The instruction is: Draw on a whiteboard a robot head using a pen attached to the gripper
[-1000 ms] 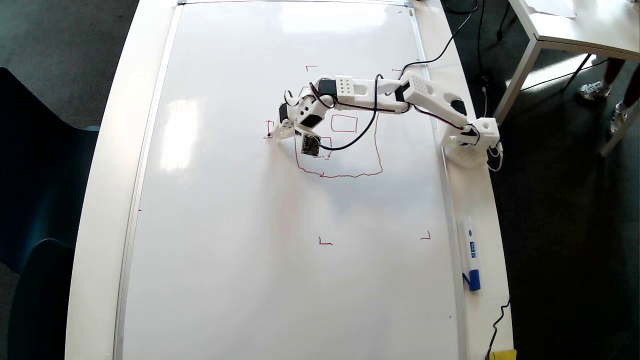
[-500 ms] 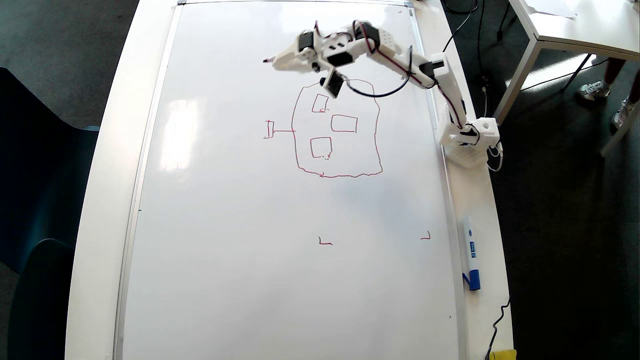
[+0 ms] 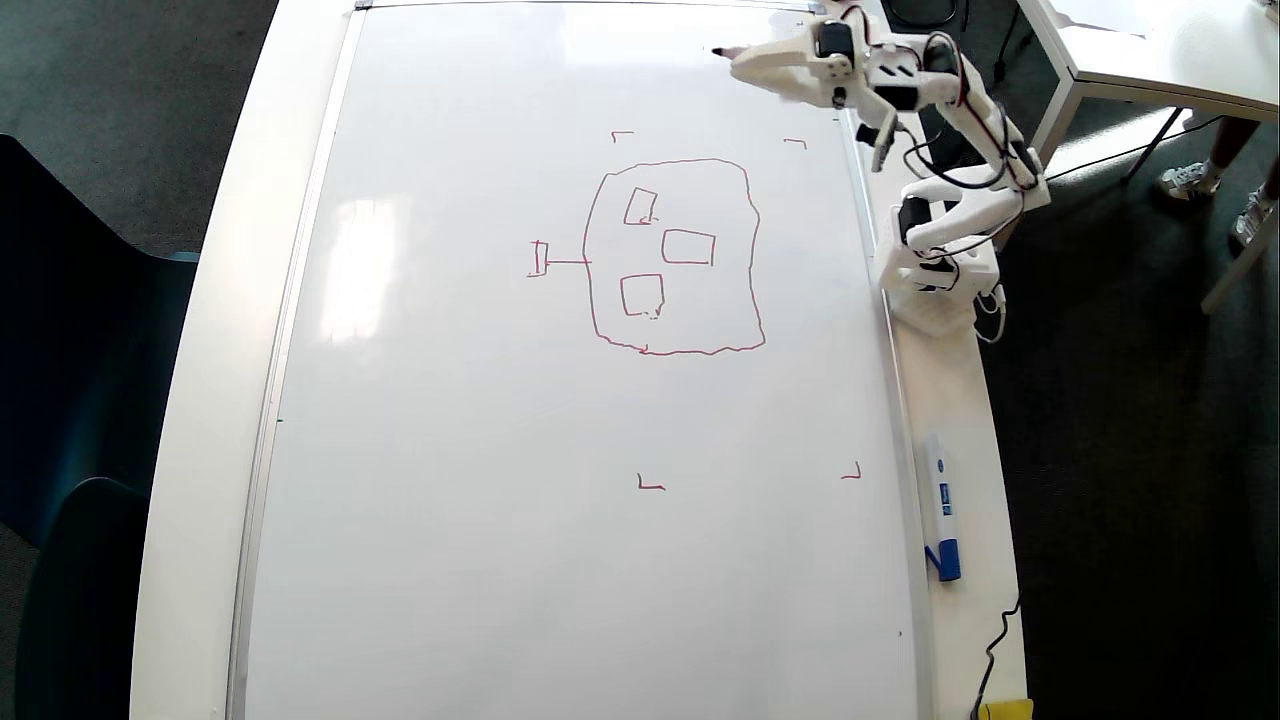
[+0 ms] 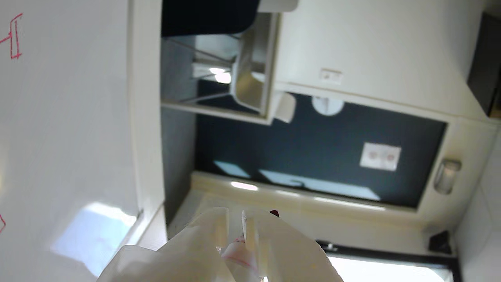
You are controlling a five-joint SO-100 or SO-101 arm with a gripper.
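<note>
The whiteboard (image 3: pixel 450 400) fills most of the overhead view. On it is the red robot head (image 3: pixel 675 255): a wobbly rounded outline, three small rectangles inside, and a stick antenna (image 3: pixel 545 260) to its left. My gripper (image 3: pixel 740 60) hovers over the board's top right corner, folded back near the arm's base. It is shut on the pen (image 3: pixel 720 50), whose dark red tip points left, clear of the drawing. In the wrist view the gripper (image 4: pixel 235 213) enters from below with the pen's tip (image 4: pixel 274 213) just past it; the whiteboard (image 4: pixel 58 117) lies at the left.
The arm's base (image 3: pixel 935 290) stands beside the board's right edge. A white marker with a blue cap (image 3: pixel 940 505) lies lower along that edge. A white table (image 3: pixel 1150 50) stands at the top right, a dark chair (image 3: pixel 60 400) at the left. Small red corner marks (image 3: pixel 650 485) dot the board.
The gripper left the antenna's end, lifted off the board and swung up and to the right as the arm folded back toward its base. The whole drawing is now uncovered.
</note>
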